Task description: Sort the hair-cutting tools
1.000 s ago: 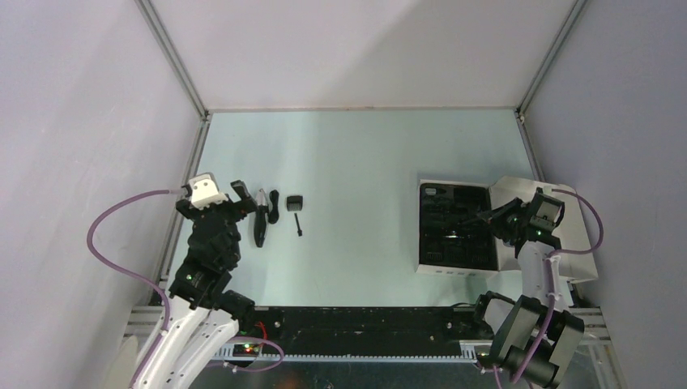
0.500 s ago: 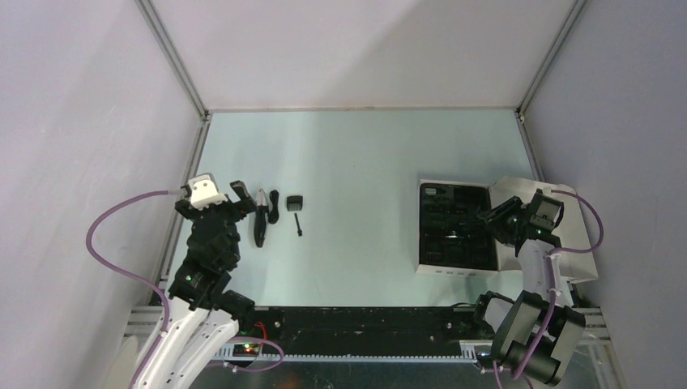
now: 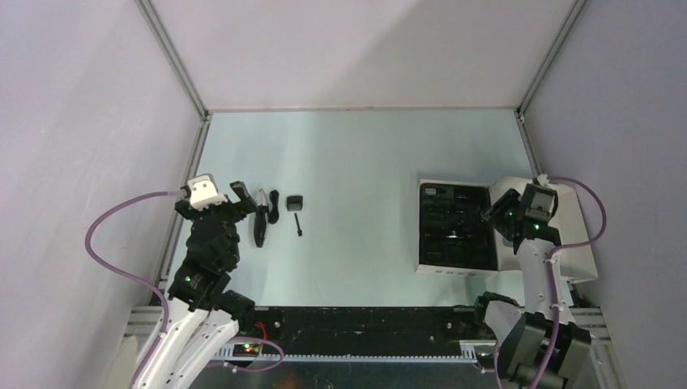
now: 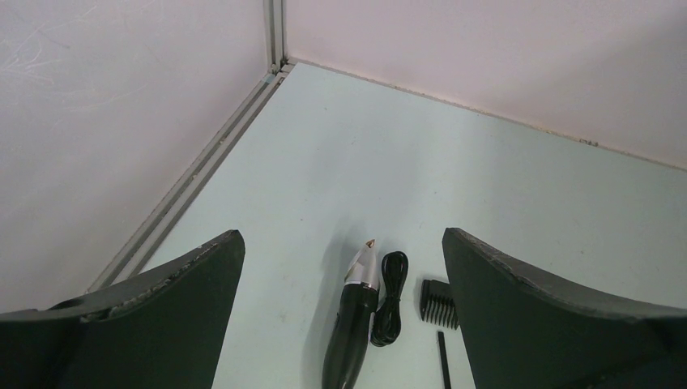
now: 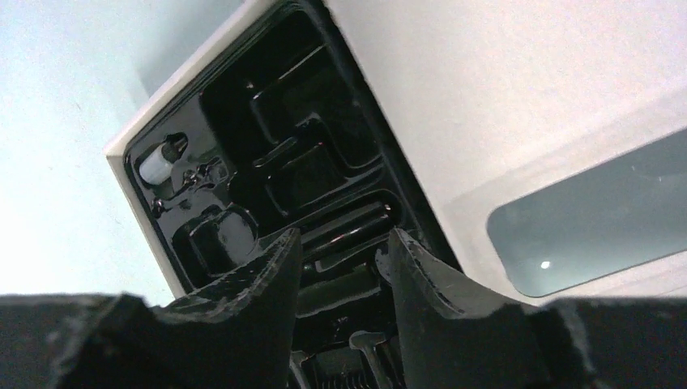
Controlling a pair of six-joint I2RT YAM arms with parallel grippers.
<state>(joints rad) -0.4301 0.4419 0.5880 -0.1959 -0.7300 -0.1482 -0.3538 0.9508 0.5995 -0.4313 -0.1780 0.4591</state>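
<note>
The hair-cutting tools lie in a row at the left of the table. They are a black clipper body with a silvery tip [image 3: 260,220] [image 4: 356,320], a coiled black cord [image 3: 275,207] [image 4: 390,298], a small black comb attachment [image 3: 295,201] [image 4: 437,293] and a thin black brush [image 3: 299,224] [image 4: 443,363]. My left gripper [image 3: 240,203] [image 4: 342,243] is open and empty, just left of the clipper and above it. My right gripper [image 3: 494,213] [image 5: 344,243] is open with a narrow gap and empty, over the box's right edge.
The flat white box [image 3: 422,235] with its black moulded insert [image 5: 283,162] lies open at the right. Its lid [image 3: 571,235] [image 5: 486,97] is folded out toward the right wall. A small white piece [image 5: 154,166] sits in one far pocket. Frame rails run along both walls.
My right gripper has barely moved and is still by the lid hinge. The left arm and the tools have not moved.
</note>
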